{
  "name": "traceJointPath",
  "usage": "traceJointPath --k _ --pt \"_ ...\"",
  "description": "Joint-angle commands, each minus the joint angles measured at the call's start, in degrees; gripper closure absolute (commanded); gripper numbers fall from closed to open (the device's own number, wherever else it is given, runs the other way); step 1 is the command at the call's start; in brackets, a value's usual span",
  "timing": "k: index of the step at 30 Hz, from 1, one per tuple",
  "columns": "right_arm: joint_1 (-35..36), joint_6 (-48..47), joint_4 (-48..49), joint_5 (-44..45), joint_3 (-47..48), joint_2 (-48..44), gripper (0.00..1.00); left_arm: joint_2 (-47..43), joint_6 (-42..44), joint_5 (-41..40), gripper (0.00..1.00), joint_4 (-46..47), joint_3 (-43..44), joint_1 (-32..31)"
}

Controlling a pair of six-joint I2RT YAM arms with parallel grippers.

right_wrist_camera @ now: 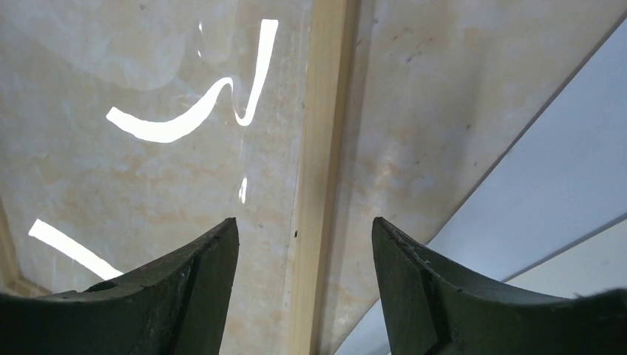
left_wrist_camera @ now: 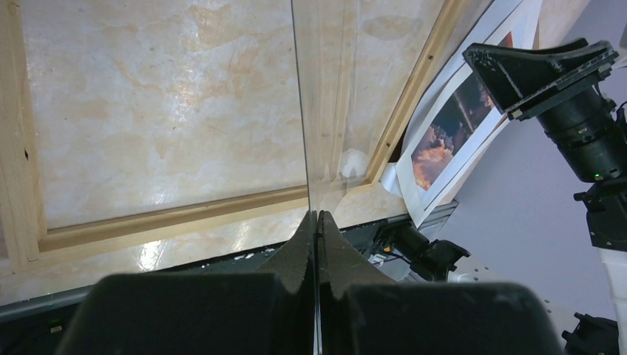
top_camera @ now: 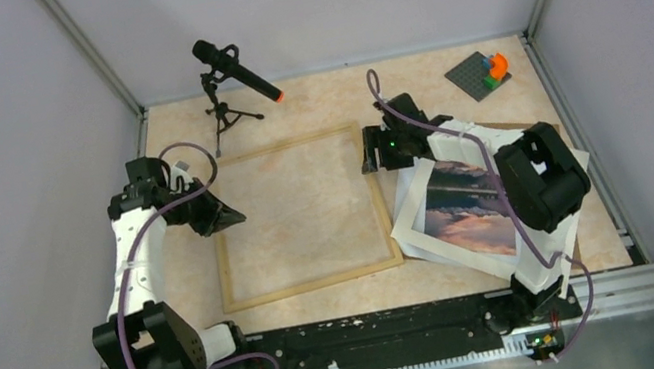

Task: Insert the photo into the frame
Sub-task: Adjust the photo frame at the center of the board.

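The frame (top_camera: 310, 284) of thin light wood lies flat mid-table. My left gripper (top_camera: 225, 218) sits at the frame's left strip. In the left wrist view its jaws (left_wrist_camera: 316, 214) are shut on the edge of a thin clear pane (left_wrist_camera: 325, 111) that runs out over the frame (left_wrist_camera: 185, 211). The photo (top_camera: 469, 205), a sunset print on white paper, lies to the right of the frame, partly under my right arm. My right gripper (top_camera: 369, 155) hangs open over the frame's right strip (right_wrist_camera: 322, 148). Nothing is between its fingers (right_wrist_camera: 304, 222).
A brown backing board (top_camera: 526, 124) and a white sheet (top_camera: 468, 131) lie under the photo. At the back stand a microphone on a small tripod (top_camera: 227, 70) and a grey plate with coloured bricks (top_camera: 483, 73). Walls close the sides, and a black rail (top_camera: 379, 328) runs along the front.
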Motion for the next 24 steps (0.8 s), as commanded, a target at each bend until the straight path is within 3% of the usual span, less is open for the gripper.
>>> traceJointPath --k 1,6,15,24 --pt "0.2 2.8 2.9 -7.1 -3.0 -3.1 0.34 -2.7 -0.1 -0.2 1.0 1.0 2.9 0.5" --pt "0.0 6.3 5.0 -11.7 -4.2 -4.2 0.36 -3.7 -1.7 3.3 1.0 2.3 -1.6 0.5" --pt "-1.9 7.7 5.4 -8.9 -5.3 -5.3 0.38 -8.3 -9.5 12.0 1.0 7.7 -6.4 1.1" --pt "-6.7 9.4 6.6 -11.4 -7.1 -7.7 0.38 -8.5 -9.8 12.9 1.0 9.9 -10.3 1.3"
